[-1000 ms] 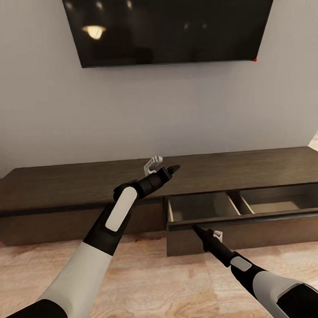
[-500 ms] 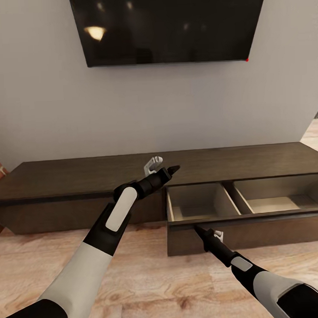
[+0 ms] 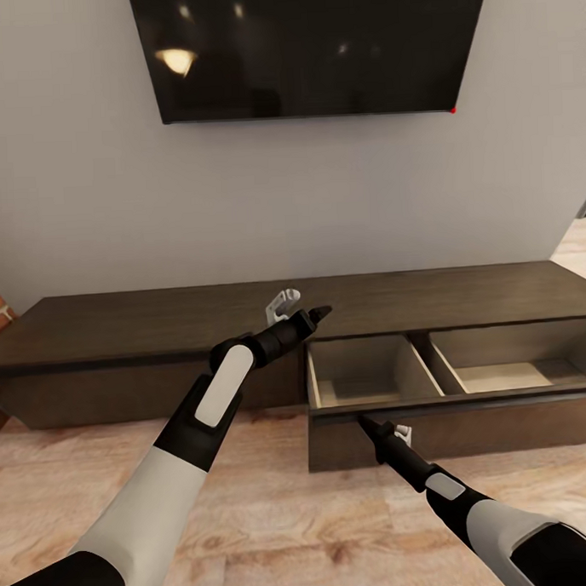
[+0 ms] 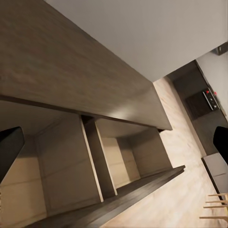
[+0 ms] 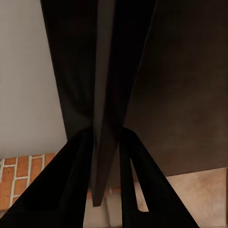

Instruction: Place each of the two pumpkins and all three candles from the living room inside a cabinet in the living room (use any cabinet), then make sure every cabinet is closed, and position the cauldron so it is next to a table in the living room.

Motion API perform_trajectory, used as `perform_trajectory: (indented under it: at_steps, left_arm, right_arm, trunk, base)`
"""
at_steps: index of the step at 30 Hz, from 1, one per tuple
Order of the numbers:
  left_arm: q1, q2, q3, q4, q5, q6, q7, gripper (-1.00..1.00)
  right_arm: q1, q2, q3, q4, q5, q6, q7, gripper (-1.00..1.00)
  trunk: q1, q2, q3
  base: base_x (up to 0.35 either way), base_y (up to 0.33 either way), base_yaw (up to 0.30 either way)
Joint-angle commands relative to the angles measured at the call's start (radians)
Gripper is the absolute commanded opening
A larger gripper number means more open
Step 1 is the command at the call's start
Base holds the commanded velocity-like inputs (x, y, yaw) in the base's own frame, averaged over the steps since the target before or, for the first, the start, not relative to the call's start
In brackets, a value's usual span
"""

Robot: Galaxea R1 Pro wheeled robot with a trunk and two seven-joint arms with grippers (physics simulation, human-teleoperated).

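the cabinet (image 3: 141, 334) runs along the wall under the tv (image 3: 312, 49), with its right-hand drawer (image 3: 451, 405) pulled out and 2 pale compartments bare. judged rigid, heavy-fronted and handle-less, so the top lip of the front is the place to grip. the right gripper (image 3: 364, 421) is pinched on that lip (the right wrist view shows the fingers (image 5: 71, 190) straddling the edge). the left gripper (image 3: 300, 308) hovers spread wide above the cabinet top, holding nothing.

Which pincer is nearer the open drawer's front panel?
Right. The right pincer is at the drawer front, its fingers closed on the panel's top edge; the left pincer hovers open above the drawer's back left corner, over the cabinet.
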Motion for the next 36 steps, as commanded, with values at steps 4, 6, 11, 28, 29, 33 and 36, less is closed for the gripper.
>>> perform_trajectory:
  at_steps: [4,6,11,28,29,33,36]
  left_arm:
    - [-0.001,0.0,0.0,-0.001,0.011,0.002,0.009,1.0]
    - [-0.001,0.0,0.0,-0.001,0.011,0.002,0.009,1.0]
    - [-0.001,0.0,0.0,-0.001,0.011,0.002,0.009,1.0]
    - [-0.001,0.0,-0.001,0.001,0.011,0.002,0.009,1.0]
    - [-0.001,0.0,0.0,0.001,0.011,0.002,0.009,1.0]
    - [-0.001,0.0,0.0,0.001,0.011,0.002,0.009,1.0]
    - [-0.001,0.0,0.0,0.001,0.011,0.002,0.009,1.0]
  right_arm:
    - [0.0,0.002,0.053,-0.007,-0.001,0.017,0.006,-1.0]
    - [0.0,0.002,0.054,-0.007,0.0,0.017,0.006,-1.0]
    - [0.0,0.002,0.053,-0.007,-0.001,0.017,0.006,-1.0]
    - [0.0,0.002,0.054,-0.007,0.0,0.017,0.006,-1.0]
    - [0.0,0.002,0.053,-0.007,0.0,0.017,0.006,-1.0]
    - [0.0,0.002,0.054,-0.007,-0.001,-0.006,0.006,1.0]
    - [0.0,0.002,0.055,-0.007,0.0,-0.069,0.005,1.0]
  trunk:
    - [-0.001,0.0,-0.001]
    - [-0.001,0.0,-0.001]
    - [-0.001,0.0,-0.001]
    - [-0.001,0.0,-0.001]
    - [-0.001,0.0,-0.001]
    - [-0.001,0.0,-0.001]
    - [-0.001,0.0,-0.001]
  base:
    - [-0.144,0.0,0.0]
    - [-0.043,0.0,0.0]
    - [-0.007,0.0,0.0]
    - [-0.018,0.0,0.0]
    - [-0.003,0.0,0.0]
    - [0.0,0.0,0.0]
    - [0.0,0.0,0.0]
